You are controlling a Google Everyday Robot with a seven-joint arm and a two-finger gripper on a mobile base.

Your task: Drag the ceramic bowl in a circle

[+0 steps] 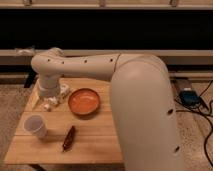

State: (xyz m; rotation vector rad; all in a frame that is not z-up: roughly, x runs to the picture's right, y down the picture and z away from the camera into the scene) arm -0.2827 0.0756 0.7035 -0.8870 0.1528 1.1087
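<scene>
Wooden table (95, 142) on a speckled floor, with a dark wall behind. The end effector (54, 100) hangs well above the table's left rear, fingers apart and gripping nothing. The ceramic bowl (84, 101) sits below it, at 3 o'clock, near the table's centre. A white cup (36, 125) lies at 7 o'clock and a dark brown object (69, 137) at 5 o'clock. Risk: a wide circle could sweep the bowl into either neighbour, or the glossy rim could slip free.

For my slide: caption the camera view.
Arm over wooden table, open pincer raised to the left of the orange ceramic bowl; white cup nearby.
</scene>
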